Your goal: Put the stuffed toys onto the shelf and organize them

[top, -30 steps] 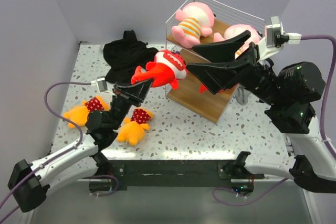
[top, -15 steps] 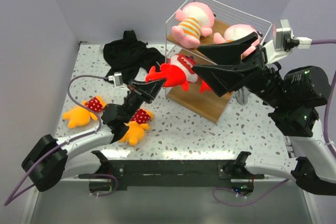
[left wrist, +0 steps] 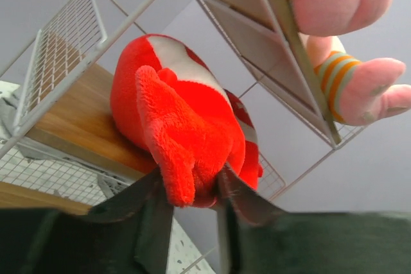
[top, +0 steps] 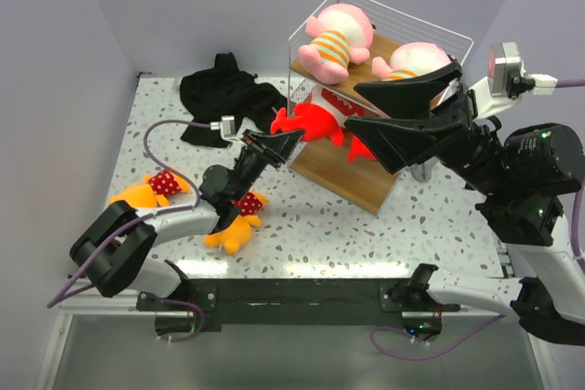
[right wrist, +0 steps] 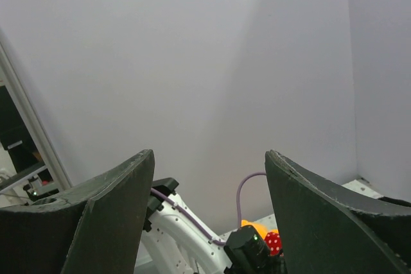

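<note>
Arm (top: 183,218) outstretched, end effector (top: 290,140) around fish (left wrist: 186,117)

Arms (top: 183,219) white-linked, black joint housings (top: 535,148). Purple cables (top: 183,122) feed white wrist cameras (top: 505,63). Left gripper (left wrist: 191,187), right gripper (right wrist: 210,155): black wedge fingers (right wrist: 109,222).

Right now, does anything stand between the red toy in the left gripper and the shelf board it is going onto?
Nothing visible does. The left gripper is opening around the red fish toy, whose front end is already over the wooden board inside the wire shelf.
</note>
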